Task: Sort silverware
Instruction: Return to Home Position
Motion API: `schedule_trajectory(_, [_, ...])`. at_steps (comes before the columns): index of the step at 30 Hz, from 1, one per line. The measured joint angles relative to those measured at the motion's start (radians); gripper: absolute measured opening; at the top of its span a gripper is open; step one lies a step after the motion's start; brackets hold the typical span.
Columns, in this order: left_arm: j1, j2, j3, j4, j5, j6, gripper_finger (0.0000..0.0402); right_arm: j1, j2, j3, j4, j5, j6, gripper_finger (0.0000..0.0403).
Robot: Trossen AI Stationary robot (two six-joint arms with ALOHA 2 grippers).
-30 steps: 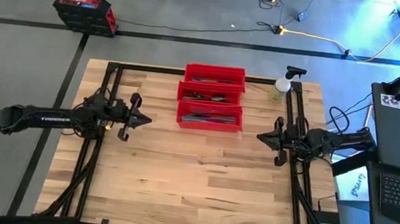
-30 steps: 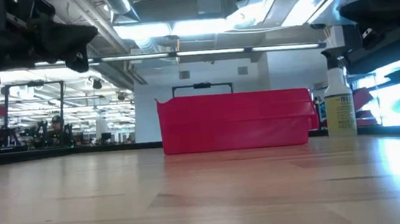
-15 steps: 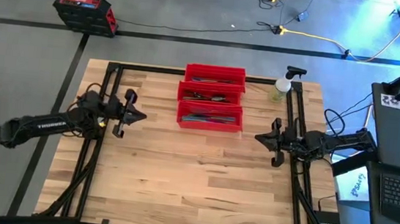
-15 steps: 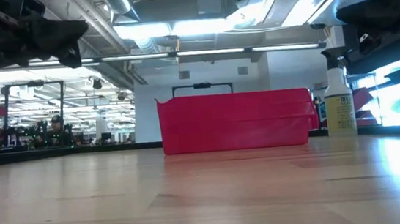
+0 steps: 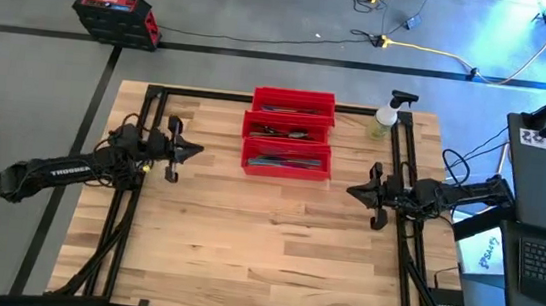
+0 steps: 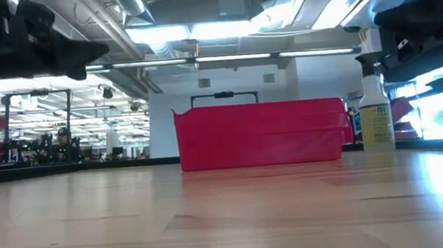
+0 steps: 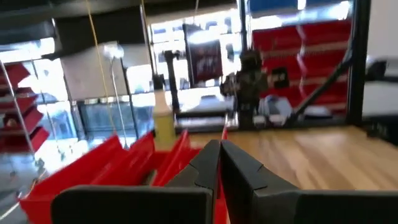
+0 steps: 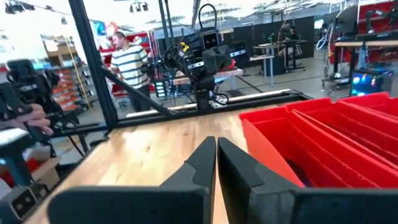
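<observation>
Saw silverware lying in three red bins, set in a touching row at the far middle of the table. Found left gripper pressed together, above the table near the bins' left side. Found right gripper pressed together too, near their right side. Noted spray bottle at the far right corner.
</observation>
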Motion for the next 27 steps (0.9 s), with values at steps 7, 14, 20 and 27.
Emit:
schedule_trajectory(7, [-0.075, 0.000, 0.000, -0.158, -0.051, 0.070, 0.0000, 0.000, 0.039, 0.000, -0.002, -0.014, -0.096, 0.0000])
schedule_trajectory(14, [-0.160, -0.068, 0.000, -0.237, -0.179, 0.153, 0.0000, 0.000, 0.075, 0.000, -0.002, -0.012, -0.131, 0.0000])
schedule_trajectory(20, [-0.215, -0.180, 0.000, -0.411, -0.227, 0.172, 0.0000, 0.000, 0.078, 0.000, -0.002, -0.013, -0.129, 0.0000])
schedule_trajectory(27, [-0.252, -0.309, 0.000, -0.445, -0.329, 0.161, 0.0000, 0.000, 0.078, 0.000, -0.001, -0.005, -0.129, 0.0000])
